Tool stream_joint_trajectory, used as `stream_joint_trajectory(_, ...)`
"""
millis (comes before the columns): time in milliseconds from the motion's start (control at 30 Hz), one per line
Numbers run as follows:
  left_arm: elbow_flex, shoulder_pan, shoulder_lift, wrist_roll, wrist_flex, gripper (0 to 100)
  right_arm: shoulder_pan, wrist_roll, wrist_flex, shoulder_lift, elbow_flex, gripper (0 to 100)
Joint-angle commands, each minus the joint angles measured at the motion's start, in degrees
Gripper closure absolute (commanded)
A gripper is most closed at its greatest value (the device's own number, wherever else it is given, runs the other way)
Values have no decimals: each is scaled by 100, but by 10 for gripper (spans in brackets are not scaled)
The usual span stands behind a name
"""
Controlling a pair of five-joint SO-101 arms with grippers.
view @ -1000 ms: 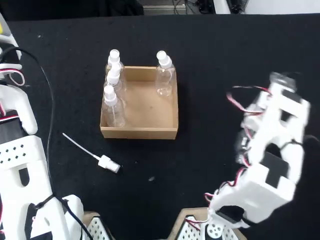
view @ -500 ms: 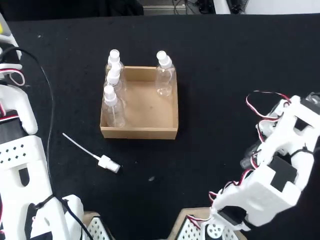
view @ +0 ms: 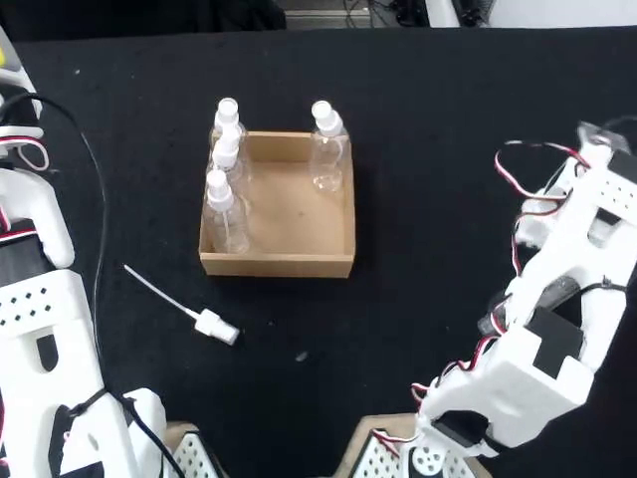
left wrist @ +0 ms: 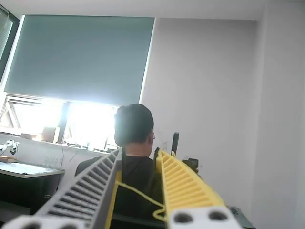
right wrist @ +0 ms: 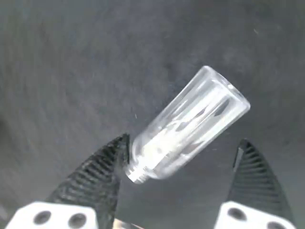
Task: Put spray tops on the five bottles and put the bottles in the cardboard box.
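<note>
- Bottles [view: 227, 221], four capped, stand in the cardboard box [view: 279, 265] from above; a spray top [view: 215, 325] lies outside.
- Wrist camera: uncapped bottle [right wrist: 190, 124] lies between spread jaws of the right pincer [right wrist: 184, 140].

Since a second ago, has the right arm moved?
Yes. The right arm has swung away from the cardboard box, toward the high view's right edge.

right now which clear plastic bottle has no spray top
The clear plastic bottle lying within the open right gripper: its threaded neck is bare. The four others, in the cardboard box, wear white tops.
</note>
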Motion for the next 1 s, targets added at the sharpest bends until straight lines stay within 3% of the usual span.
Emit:
stream_joint_trajectory(0,-66,-4,-97,26,-114,970,-88,2602,105,-180,-330,691)
stream_joint_trajectory(233,-66,-4,-97,26,-114,970,325,6277,-281,-57,-110,691)
stream_joint_trajectory(467,-66,-4,-79,26,-114,970,747,9257,-211,-57,145,693)
stream_joint_trajectory(700,-66,4,-62,26,-114,970,835,10198,-264,-57,708,694)
stream_joint_trajectory(967,-66,4,-62,26,-114,970,853,10233,-1319,-57,1552,692)
